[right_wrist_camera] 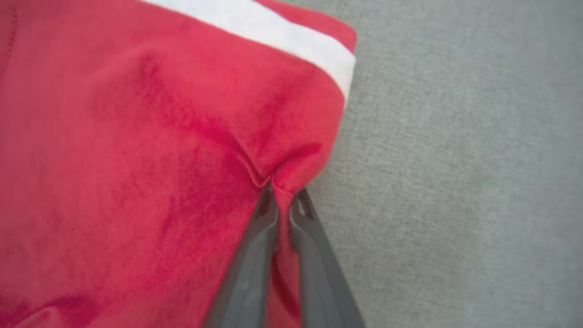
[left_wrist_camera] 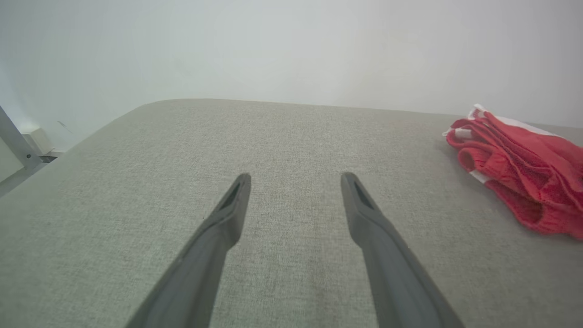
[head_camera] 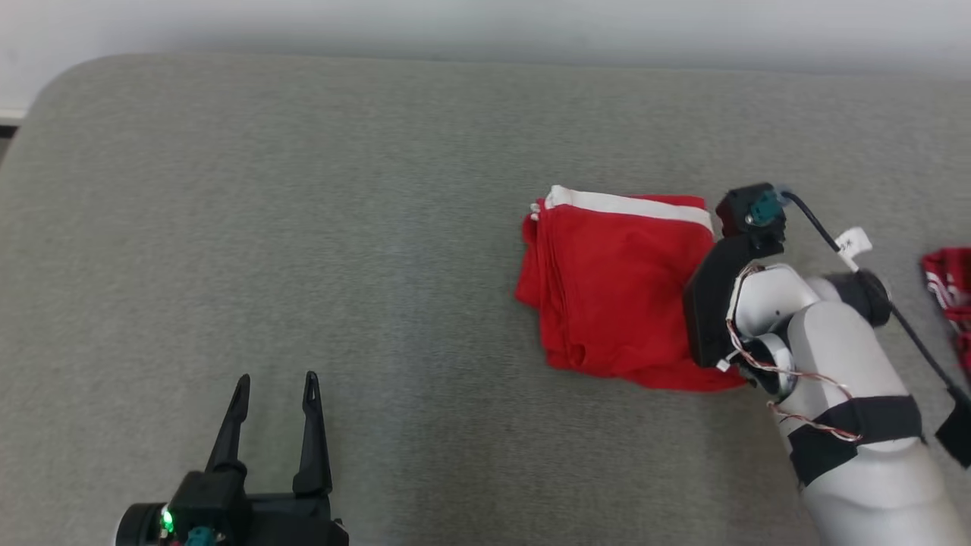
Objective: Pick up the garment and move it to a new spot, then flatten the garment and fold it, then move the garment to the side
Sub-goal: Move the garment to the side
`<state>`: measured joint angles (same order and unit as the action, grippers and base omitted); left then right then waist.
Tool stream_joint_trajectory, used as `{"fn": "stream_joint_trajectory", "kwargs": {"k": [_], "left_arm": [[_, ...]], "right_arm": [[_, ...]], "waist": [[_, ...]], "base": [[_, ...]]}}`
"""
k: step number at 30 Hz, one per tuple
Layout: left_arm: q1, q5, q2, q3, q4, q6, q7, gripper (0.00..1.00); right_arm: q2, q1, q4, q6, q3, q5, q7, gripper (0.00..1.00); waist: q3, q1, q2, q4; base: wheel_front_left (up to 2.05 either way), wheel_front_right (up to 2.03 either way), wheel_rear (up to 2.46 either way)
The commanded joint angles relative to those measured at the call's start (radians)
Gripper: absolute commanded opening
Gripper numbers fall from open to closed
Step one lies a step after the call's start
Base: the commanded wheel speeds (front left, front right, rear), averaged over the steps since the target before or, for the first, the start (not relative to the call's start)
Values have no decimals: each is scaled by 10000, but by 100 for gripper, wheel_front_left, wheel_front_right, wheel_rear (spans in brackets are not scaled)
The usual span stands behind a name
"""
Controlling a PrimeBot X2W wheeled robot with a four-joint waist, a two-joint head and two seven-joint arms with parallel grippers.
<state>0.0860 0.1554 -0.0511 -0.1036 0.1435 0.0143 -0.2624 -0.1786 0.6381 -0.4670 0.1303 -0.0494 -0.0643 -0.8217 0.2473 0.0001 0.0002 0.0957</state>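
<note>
A red garment (head_camera: 614, 284) with a white band lies folded in a thick stack right of centre on the grey cushion. From the left wrist it appears as a red pile (left_wrist_camera: 524, 168) at the far right. My right gripper (right_wrist_camera: 283, 200) is shut on the garment's right edge (right_wrist_camera: 291, 180), pinching a ridge of red cloth between its fingers. In the head view the right wrist (head_camera: 728, 288) covers that edge and hides the fingertips. My left gripper (head_camera: 274, 390) rests open at the lower left, well away from the garment, its fingers (left_wrist_camera: 232, 200) spread above bare cushion.
The grey cushion (head_camera: 303, 227) runs to a pale wall at the back, with a rounded corner at the far left. Another red patterned cloth (head_camera: 952, 292) lies at the right edge. A black cable (head_camera: 895, 303) trails from the right wrist.
</note>
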Motion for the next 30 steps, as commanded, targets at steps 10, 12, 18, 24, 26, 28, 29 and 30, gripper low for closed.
{"fn": "stream_joint_trajectory", "kwargs": {"k": [10, 12, 18, 24, 26, 28, 29, 30], "left_arm": [[508, -516, -18, 263, -357, -408, -27, 100], [587, -594, -49, 273, -344, -482, -27, 100], [764, -770, -167, 318, -306, -664, -27, 100], [855, -886, -335, 391, -348, -768, -27, 100], [884, -909, -398, 401, -385, -800, -27, 100], [949, -935, -472, 388, -413, -834, -27, 100], [1005, -951, -501, 381, -427, -821, -27, 100], [1057, -987, -538, 359, -442, -835, -27, 100]], "right_arm": [[-2666, 1065, 1246, -1, -2991, -1572, -276, 0], [-3271, 1250, 1464, -1, -3412, -1748, -301, 0], [-4887, 1692, 1999, -1, -3883, -2117, -38, 0], [-5847, 1769, 2041, -1, -3944, -2502, 139, 0], [-6029, 1755, 1894, -1, -3836, -2562, 254, 0], [-6194, 1731, 1680, -1, -3697, -2516, 512, 0], [-6245, 1734, 1566, -1, -3654, -2402, 707, 0], [-6294, 1722, 1368, -1, -3573, -2324, 897, 0]], "waist": [[480, -1, -2, -2779], [589, -1, -2, -3069], [918, -1, -2, -3602], [1257, -1, -2, -3852], [1419, -1, -2, -3895], [1602, -1, -2, -3904], [1688, -1, -2, -3893], [1795, -1, -2, -3870]], "base": [[0, 0, 0], [0, 0, 0], [0, 0, 0], [0, 0, 0], [0, 0, 0], [0, 0, 0], [0, 0, 0], [0, 0, 0]]}}
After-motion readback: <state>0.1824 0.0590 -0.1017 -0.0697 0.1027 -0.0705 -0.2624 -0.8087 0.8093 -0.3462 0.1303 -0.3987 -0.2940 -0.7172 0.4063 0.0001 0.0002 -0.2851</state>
